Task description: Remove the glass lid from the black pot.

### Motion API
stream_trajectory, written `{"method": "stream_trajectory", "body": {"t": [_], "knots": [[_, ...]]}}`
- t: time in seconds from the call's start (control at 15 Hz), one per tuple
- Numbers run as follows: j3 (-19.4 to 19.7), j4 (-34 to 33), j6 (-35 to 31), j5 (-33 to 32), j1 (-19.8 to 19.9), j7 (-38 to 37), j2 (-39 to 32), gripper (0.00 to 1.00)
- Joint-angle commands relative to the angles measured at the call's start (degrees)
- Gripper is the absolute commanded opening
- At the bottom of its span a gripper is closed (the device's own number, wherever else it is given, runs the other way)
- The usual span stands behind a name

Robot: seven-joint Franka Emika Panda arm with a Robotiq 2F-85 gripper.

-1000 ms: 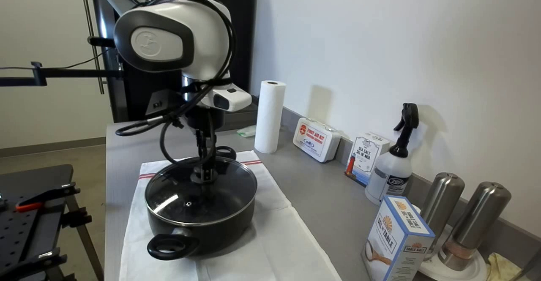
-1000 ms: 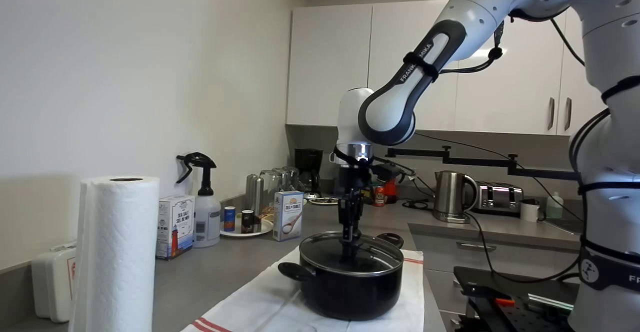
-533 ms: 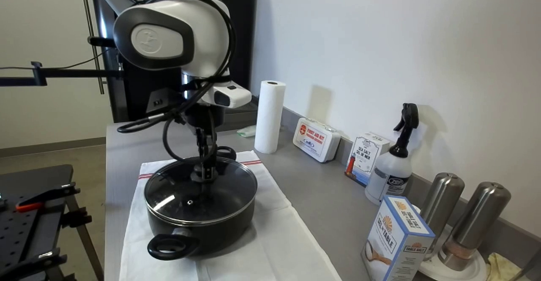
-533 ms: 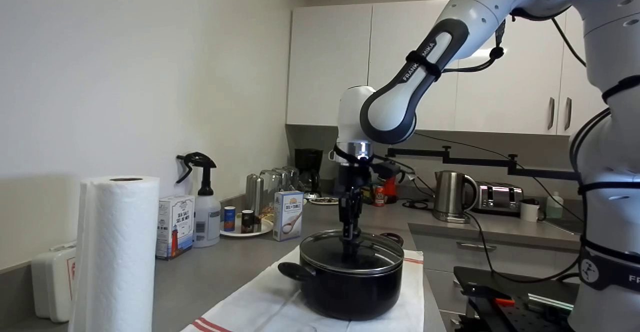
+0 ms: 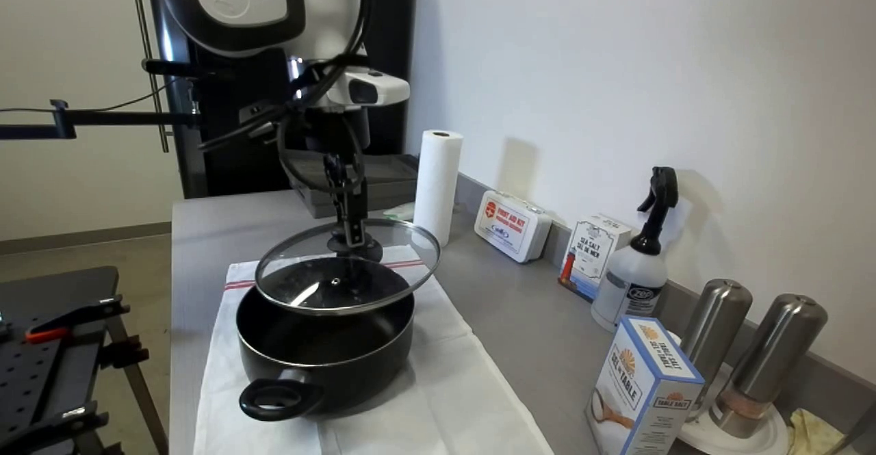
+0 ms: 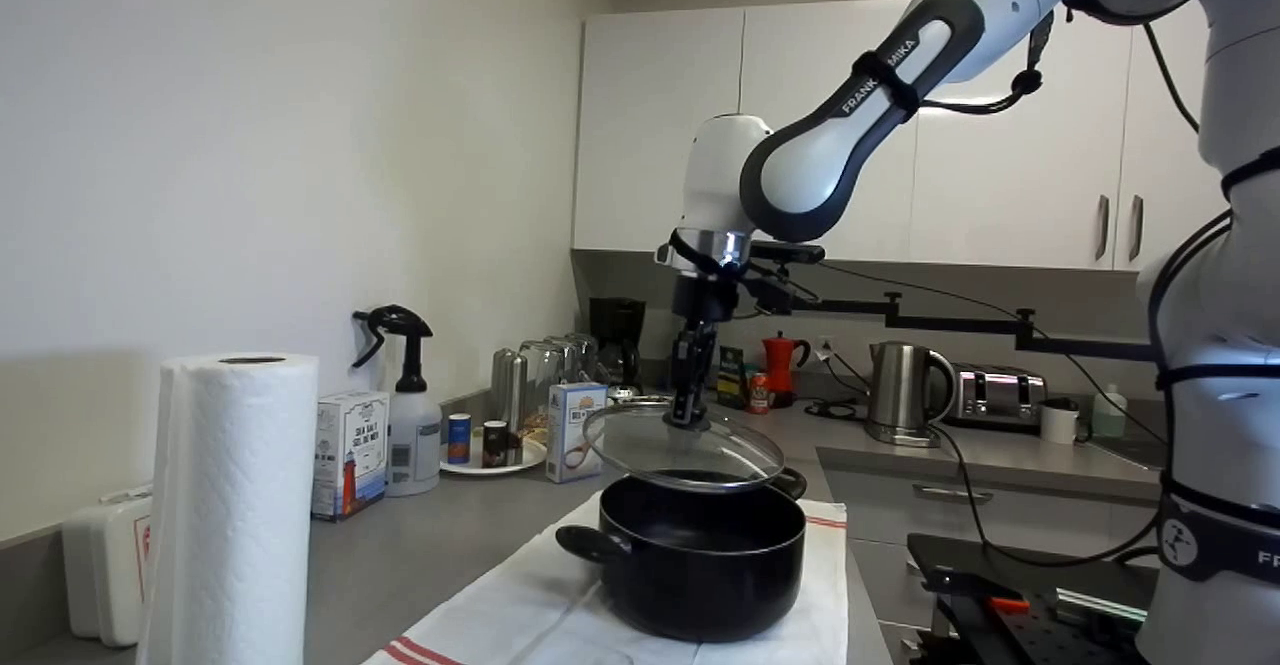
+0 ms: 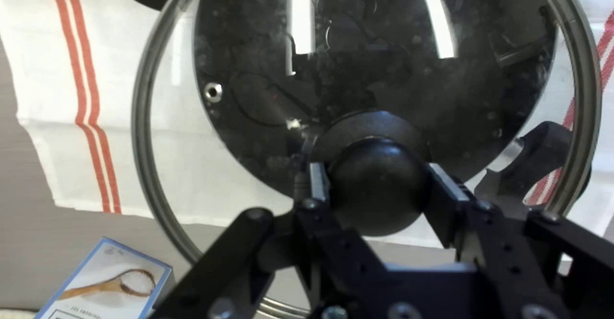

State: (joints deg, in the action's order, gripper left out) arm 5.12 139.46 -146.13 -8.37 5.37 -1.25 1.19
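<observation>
My gripper [image 7: 381,181] clamps the knob [image 7: 379,204] of the glass lid [image 5: 363,285], held tilted above the black pot [image 6: 700,585]. In an exterior view its edge crosses before the paper-towel roll [image 5: 439,181] at 2 o'clock; counter [image 5: 510,342] at 4. Only wrist view shows pads [image 7: 318,182] flanking the knob.

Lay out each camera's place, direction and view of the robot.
An exterior view: near the table salt box, facing the paper towel roll; lower arm and gripper show.
An exterior view: near that roll, facing the cabinets; much of the arm shows.
Wrist view: above the glass lid, facing down; gripper fingers show.
Both exterior views share lid and black pot.
</observation>
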Motion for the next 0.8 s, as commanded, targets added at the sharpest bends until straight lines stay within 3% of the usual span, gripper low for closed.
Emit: {"method": "stream_trajectory", "body": {"t": [0.0,0.73], "knots": [[-1.39,0.51,1.68,-1.44,-1.14,-1.77,2.92,0.25],[-11.48,-0.13,5.34,-2.08,-10.94,-1.68,-1.36,0.25]]}}
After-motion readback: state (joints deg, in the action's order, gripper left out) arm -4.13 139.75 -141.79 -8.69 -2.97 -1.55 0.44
